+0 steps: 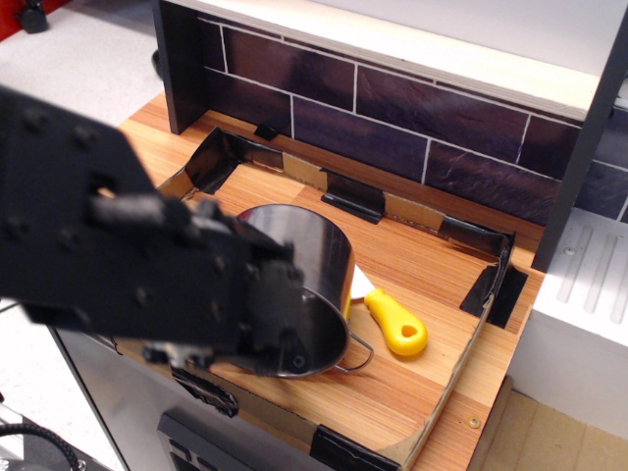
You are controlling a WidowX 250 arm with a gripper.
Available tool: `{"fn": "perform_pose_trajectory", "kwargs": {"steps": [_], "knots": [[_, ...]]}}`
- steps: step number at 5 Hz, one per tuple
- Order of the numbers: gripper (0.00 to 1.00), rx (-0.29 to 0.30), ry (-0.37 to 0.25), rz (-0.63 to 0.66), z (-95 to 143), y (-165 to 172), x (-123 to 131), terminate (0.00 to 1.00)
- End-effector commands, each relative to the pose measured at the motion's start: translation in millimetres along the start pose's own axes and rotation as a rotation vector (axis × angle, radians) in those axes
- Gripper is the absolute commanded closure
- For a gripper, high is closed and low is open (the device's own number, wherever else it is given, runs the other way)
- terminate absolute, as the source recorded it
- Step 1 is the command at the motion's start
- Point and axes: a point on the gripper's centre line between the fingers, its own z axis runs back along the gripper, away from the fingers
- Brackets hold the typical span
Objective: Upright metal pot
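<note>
The metal pot (pixel 312 257) lies tilted on its side on the wooden counter, with its open mouth facing the front left. One wire loop handle (pixel 361 351) shows at the lower rim. My black arm is blurred and covers the left half of the view and most of the pot's mouth. My gripper (pixel 287 355) sits at the pot's lower front rim, and its fingers appear closed on that rim. The blur hides the fingertips themselves.
A yellow-handled tool (pixel 396 325) lies just right of the pot, its pale blade (pixel 361 284) against the pot's side. A low cardboard wall with black tape (pixel 496 285) rings the counter. A dark tiled back wall (pixel 412 128) stands behind. A white unit (pixel 589 294) is at the right.
</note>
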Motion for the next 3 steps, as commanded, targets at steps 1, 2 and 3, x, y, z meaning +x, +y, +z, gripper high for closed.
{"fn": "perform_pose_trajectory", "kwargs": {"steps": [1,2,3], "knots": [[1.0,0.048,-0.137,0.112,-5.7,6.3,0.0,0.0],[1.0,0.038,-0.151,0.145,1.0,11.1,0.2,0.0],[1.0,0.023,-0.147,0.185,11.6,20.0,3.4,0.0]]}}
